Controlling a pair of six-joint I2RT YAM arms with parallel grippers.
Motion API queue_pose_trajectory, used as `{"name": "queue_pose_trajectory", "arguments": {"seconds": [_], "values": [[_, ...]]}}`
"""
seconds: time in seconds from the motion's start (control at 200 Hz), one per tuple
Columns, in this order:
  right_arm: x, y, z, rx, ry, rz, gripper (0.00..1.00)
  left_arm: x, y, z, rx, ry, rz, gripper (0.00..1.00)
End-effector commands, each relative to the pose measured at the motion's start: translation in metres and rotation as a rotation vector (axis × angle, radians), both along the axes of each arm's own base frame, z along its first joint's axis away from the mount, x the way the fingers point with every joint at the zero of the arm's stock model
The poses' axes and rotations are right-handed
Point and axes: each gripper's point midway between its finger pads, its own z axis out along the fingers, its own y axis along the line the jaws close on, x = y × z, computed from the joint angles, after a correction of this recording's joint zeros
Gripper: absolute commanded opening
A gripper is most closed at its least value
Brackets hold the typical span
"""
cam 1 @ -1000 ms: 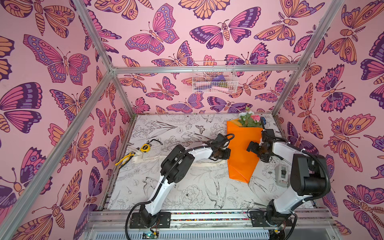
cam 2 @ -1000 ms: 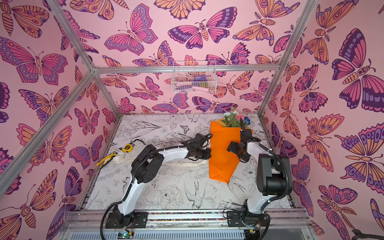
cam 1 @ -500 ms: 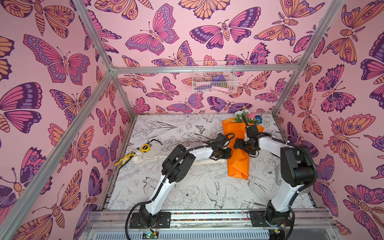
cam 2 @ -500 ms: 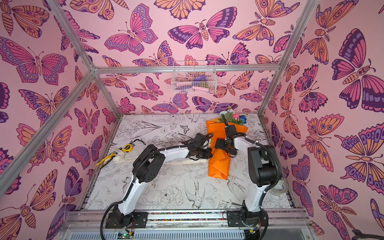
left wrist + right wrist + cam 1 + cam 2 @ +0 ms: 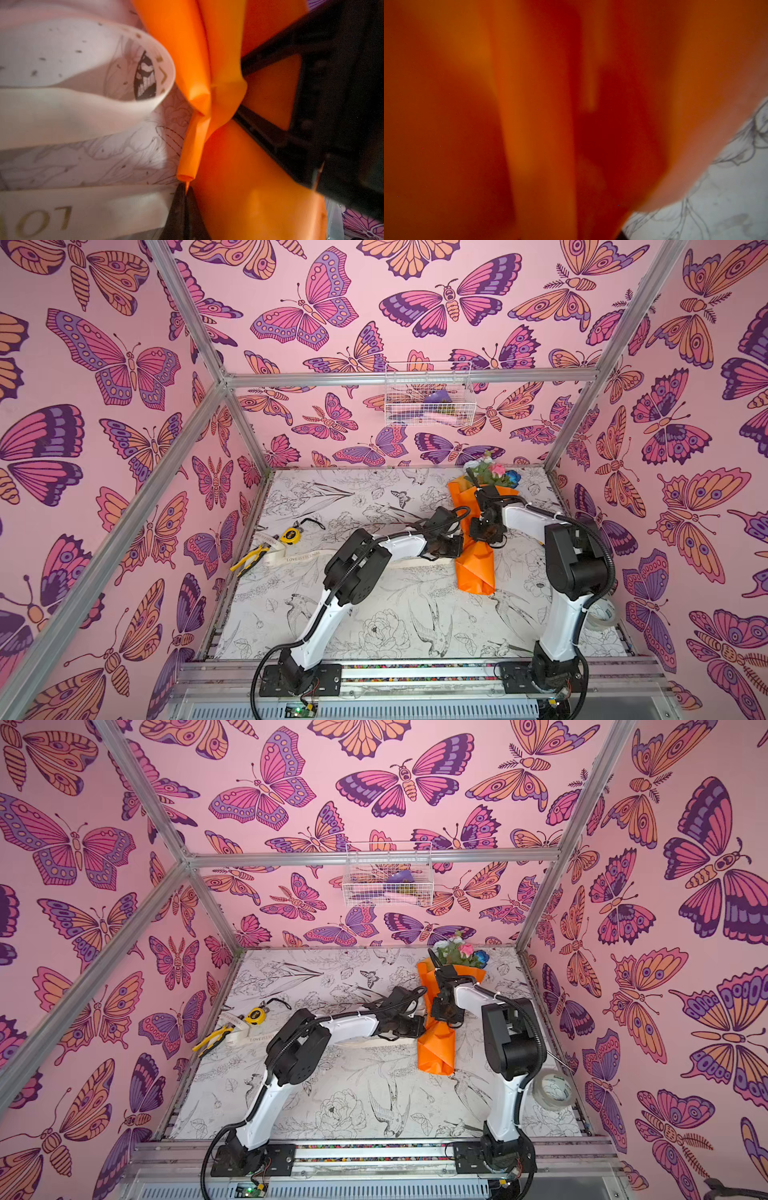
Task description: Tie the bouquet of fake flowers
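Observation:
The bouquet of fake flowers point(image 5: 476, 568) lies at the right of the table in orange wrapping paper, and its pink, white and blue blooms point(image 5: 494, 472) point to the back wall. The paper is cinched at its waist. My right gripper point(image 5: 484, 531) is clamped across that waist from above, and its wrist view shows mostly orange paper point(image 5: 529, 124). From the left, my left gripper point(image 5: 185, 187) is shut on a thin edge of the orange paper point(image 5: 249, 187). A cream ribbon point(image 5: 83, 116) loops beside the paper and trails left across the table point(image 5: 303, 556).
Yellow pliers point(image 5: 249, 560) and a yellow tape measure point(image 5: 289, 535) lie at the table's left edge by the ribbon's end. A clear tape roll point(image 5: 552, 1090) sits at the front right behind the right arm. A wire basket point(image 5: 428, 393) hangs on the back wall.
My right gripper swung left from the paper's right edge onto the bouquet's middle, folding the flat sheet into a narrow bundle, and its jaws closed in. The left gripper kept its place.

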Motion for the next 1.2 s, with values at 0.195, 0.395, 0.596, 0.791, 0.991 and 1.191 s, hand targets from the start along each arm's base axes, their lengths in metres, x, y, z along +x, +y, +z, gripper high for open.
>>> {"name": "queue_pose_trajectory", "arguments": {"seconds": [0.195, 0.395, 0.596, 0.791, 0.991, 1.191], "values": [[-0.032, -0.063, 0.025, -0.195, 0.015, -0.086, 0.00, -0.001, 0.051, 0.031, 0.056, -0.036, 0.060, 0.36], [-0.050, -0.075, 0.057, -0.217, -0.054, -0.100, 0.00, 0.012, 0.077, 0.067, 0.036, -0.102, 0.144, 0.65], [-0.066, -0.080, 0.090, -0.215, -0.130, -0.118, 0.00, 0.035, 0.076, 0.078, 0.069, -0.175, 0.137, 0.74], [-0.082, -0.088, 0.135, -0.225, -0.230, -0.139, 0.00, 0.054, 0.047, 0.065, 0.082, -0.215, 0.038, 0.74], [-0.094, -0.089, 0.170, -0.191, -0.336, -0.149, 0.00, 0.071, 0.016, 0.045, 0.158, -0.331, -0.047, 0.74], [-0.100, -0.086, 0.184, -0.162, -0.389, -0.145, 0.00, 0.084, 0.005, 0.021, 0.294, -0.358, -0.072, 0.73]]}}
